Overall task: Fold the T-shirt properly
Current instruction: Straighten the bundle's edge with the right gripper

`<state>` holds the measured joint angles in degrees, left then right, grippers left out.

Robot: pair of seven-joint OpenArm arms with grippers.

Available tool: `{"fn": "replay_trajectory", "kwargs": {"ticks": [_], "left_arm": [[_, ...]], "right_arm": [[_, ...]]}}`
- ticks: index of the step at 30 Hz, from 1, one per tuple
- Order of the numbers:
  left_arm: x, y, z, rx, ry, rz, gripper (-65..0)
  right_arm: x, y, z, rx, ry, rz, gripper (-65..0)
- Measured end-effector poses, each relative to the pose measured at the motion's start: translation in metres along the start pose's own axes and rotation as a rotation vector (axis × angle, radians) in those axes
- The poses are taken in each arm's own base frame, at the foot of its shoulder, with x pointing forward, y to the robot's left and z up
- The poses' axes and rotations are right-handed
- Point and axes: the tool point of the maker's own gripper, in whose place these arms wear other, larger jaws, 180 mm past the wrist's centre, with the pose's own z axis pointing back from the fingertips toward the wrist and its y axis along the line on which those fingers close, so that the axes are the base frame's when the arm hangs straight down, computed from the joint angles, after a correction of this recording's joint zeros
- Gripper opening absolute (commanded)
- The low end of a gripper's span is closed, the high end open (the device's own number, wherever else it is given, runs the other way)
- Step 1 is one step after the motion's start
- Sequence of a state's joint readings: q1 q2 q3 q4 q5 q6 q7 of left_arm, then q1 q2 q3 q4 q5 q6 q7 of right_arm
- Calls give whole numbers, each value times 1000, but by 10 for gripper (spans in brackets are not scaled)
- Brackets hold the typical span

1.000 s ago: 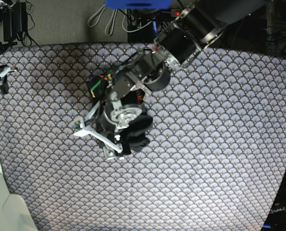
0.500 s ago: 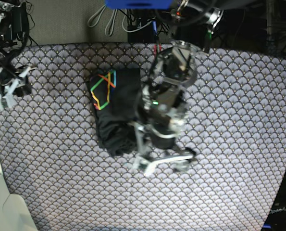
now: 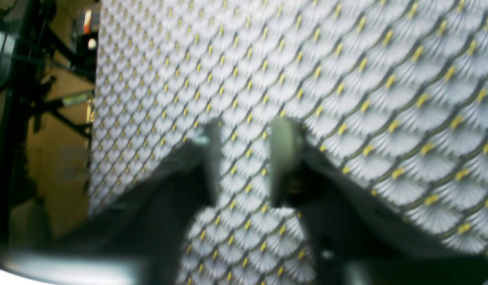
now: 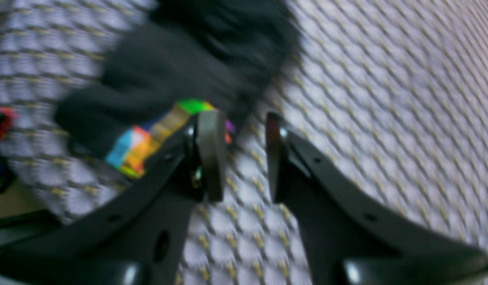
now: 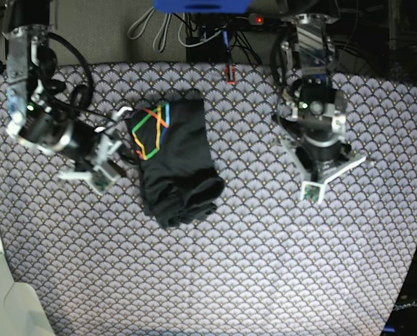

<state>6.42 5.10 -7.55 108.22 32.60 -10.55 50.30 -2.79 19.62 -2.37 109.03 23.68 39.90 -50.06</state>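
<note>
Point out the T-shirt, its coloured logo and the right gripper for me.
T-shirt point(image 5: 180, 164): base view, on the plain dark cloth at mid-bundle.
Coloured logo point(image 5: 151, 131): base view, on the line drawing at the bundle's upper left.
Right gripper point(image 4: 240, 154): right wrist view, midway between the two fingertips, over the tablecloth.

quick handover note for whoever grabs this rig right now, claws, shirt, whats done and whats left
Left claw: jaws apart, nothing between them, over bare tablecloth, well clear of the shirt.
Right claw: jaws apart, empty, just beside the logo edge of the T-shirt.
T-shirt: a compact bundle on the cloth, logo up. Its near end is rolled and lumpy, not flat.
Done: the shirt is folded down small.
Left: probably smooth or redo the bunched end. Neither claw holds it now.
</note>
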Motion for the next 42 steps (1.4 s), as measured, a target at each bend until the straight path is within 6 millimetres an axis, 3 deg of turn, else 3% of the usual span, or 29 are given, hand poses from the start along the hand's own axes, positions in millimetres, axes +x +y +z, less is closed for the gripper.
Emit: {"fn": "replay_trajectory", "kwargs": {"ticks": [2, 7, 14, 21, 23, 28, 42], "left_arm": [[-9, 2, 0, 3, 20, 2, -650], [-41, 5, 4, 13, 93, -5, -647], [-50, -3, 7, -12, 108, -13, -647], [-61, -4, 15, -16, 123, -19, -647], [-63, -3, 17, -11, 128, -20, -647], [-70, -1, 21, -9, 138, -31, -647], [-81, 1, 24, -11, 159, -52, -647]], "right_arm": [[12, 9, -15, 46, -29, 4, -489], [1, 34, -51, 159, 42, 0, -490], [8, 62, -96, 289, 73, -22, -492], [21, 62, -125, 325, 50, -58, -492], [15, 63, -132, 335, 57, -73, -492], [1, 50, -151, 332, 73, -151, -492], [50, -15, -169, 248, -54, -208, -491]]}}
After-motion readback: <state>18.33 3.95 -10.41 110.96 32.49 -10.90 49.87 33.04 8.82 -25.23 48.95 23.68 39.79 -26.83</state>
